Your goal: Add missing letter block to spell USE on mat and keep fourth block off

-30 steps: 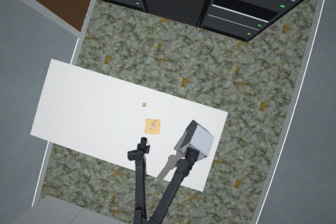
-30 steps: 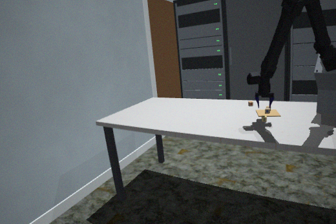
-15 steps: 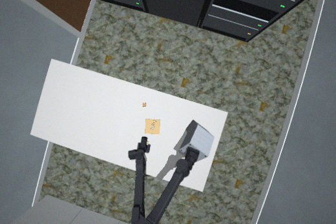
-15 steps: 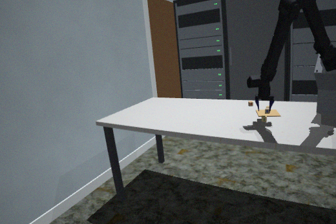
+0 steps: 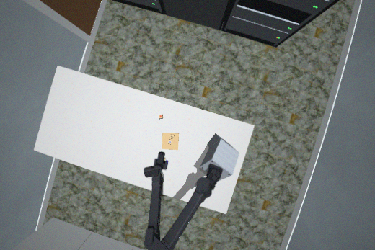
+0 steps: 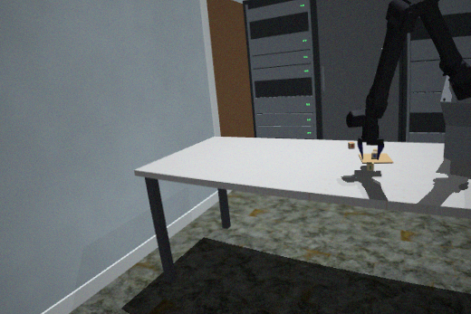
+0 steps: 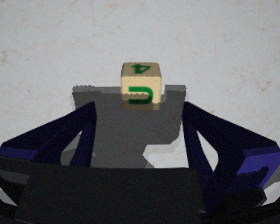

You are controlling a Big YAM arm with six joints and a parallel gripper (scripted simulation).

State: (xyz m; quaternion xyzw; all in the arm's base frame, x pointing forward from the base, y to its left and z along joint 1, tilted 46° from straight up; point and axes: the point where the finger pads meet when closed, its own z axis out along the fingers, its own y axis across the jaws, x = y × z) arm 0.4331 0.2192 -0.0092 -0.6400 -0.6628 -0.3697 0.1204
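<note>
From the top, the claw (image 5: 163, 159) hangs near the desk's (image 5: 90, 113) near long edge, just short of the tan mat (image 5: 170, 141). A second block (image 5: 161, 116) lies well apart, toward the far long edge. The letters on the mat are too small to read here.

From the side, the claw's blue fingers (image 6: 360, 147) hover above a small block (image 6: 370, 166) that rests on the desk, off the mat and on the near-edge side of it.

At the wrist, the block shows a green "U" on top and another mark on a side face. The claw is partly spread and grasps nothing. To do this step well, it should descend straight, centre the block between the fingers, then close squarely on opposite flat faces, since the "U" already faces up and needs no tipping.
</note>
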